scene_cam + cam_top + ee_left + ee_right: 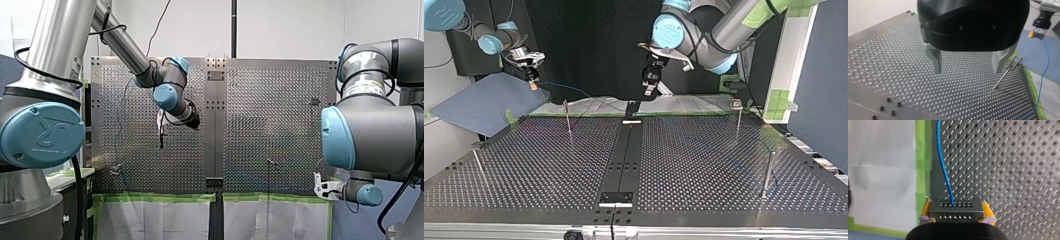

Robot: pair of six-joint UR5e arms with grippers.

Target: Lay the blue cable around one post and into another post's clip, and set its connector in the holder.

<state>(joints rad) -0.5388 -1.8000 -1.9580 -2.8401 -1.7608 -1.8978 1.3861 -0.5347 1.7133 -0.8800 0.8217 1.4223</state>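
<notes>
The big grey desk (549,165) is full of little holes. My left gripper (967,71) hangs over it with its jaws wide apart and nothing between them. My right gripper (532,84) is by the desk's edge, at the top view's left. Its yellow-padded jaws are clamped on the black connector (956,208). The blue cable (944,167) runs out of the connector along that edge. A thin post (1004,76) stands beside my left gripper.
</notes>
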